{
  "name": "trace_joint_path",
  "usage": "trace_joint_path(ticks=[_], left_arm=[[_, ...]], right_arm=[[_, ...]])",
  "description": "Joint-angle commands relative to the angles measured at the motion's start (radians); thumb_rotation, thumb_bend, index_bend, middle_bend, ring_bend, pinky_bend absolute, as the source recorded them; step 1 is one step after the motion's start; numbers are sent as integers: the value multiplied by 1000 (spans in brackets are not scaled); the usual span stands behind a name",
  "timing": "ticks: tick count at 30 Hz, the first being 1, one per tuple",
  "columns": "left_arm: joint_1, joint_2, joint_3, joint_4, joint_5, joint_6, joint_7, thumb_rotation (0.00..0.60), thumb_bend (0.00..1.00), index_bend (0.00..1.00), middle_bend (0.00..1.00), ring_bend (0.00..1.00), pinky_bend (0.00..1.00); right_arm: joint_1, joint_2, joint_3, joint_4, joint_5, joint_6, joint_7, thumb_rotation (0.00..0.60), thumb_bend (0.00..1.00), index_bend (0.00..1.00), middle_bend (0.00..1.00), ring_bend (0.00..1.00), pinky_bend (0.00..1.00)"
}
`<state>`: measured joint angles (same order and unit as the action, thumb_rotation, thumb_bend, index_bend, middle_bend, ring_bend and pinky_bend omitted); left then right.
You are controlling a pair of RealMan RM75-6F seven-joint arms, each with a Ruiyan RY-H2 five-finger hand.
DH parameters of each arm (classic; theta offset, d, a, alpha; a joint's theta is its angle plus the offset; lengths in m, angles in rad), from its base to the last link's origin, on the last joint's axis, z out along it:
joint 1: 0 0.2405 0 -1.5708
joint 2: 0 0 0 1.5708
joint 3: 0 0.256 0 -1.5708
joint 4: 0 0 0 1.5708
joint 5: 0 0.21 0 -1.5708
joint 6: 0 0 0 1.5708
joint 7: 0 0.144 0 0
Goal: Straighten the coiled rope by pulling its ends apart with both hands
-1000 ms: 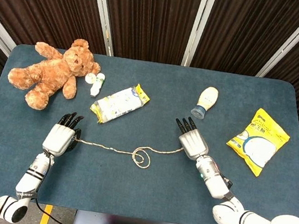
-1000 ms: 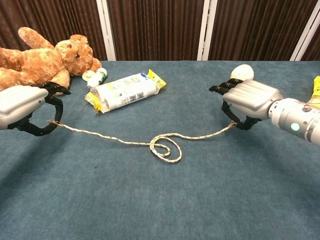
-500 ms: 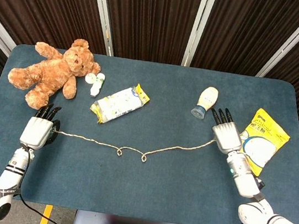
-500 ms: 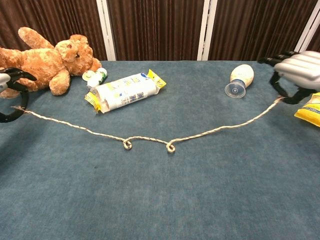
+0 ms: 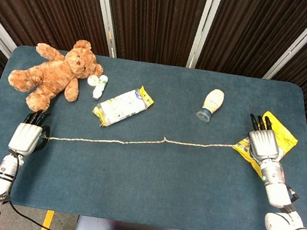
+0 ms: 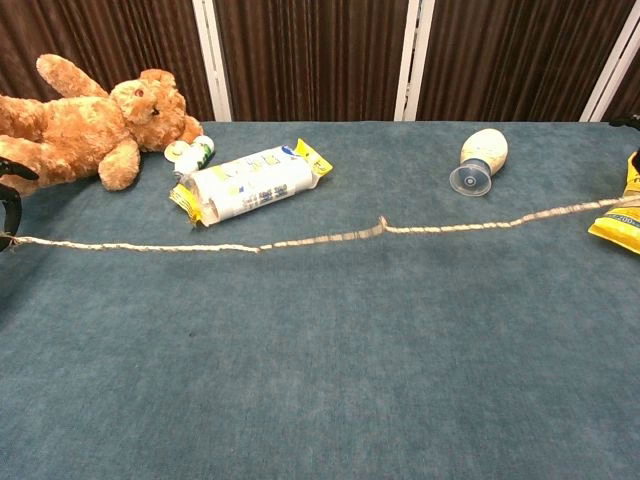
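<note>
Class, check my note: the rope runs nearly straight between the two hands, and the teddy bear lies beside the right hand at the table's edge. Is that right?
One detail is wrong. The head view shows the teddy bear near the left hand, not the right hand, which is over the yellow packet. The rope does run nearly straight between the two hands.

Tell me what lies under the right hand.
Under the right hand lies the yellow snack bag, its middle covered by the hand. The rope end runs in beneath the hand; how it is held is hidden.
</note>
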<state>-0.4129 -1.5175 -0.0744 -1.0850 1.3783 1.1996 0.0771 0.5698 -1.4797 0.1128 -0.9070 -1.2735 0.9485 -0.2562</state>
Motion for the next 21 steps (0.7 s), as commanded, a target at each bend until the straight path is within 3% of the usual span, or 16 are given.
trace_joint_path(ticks=[1, 21], left_arm=[[2, -1, 2, 7, 2, -4, -4, 600, 487, 638, 117, 0, 139], [-10, -55, 2, 124, -14, -82, -45, 600, 483, 601, 117, 0, 140]], right_arm=[[-10, -10, -11, 42, -8, -9, 29, 600, 667, 830, 119, 0, 0], [-30, -87, -41, 218, -53, -42, 92, 600, 666, 830, 121, 0, 0]])
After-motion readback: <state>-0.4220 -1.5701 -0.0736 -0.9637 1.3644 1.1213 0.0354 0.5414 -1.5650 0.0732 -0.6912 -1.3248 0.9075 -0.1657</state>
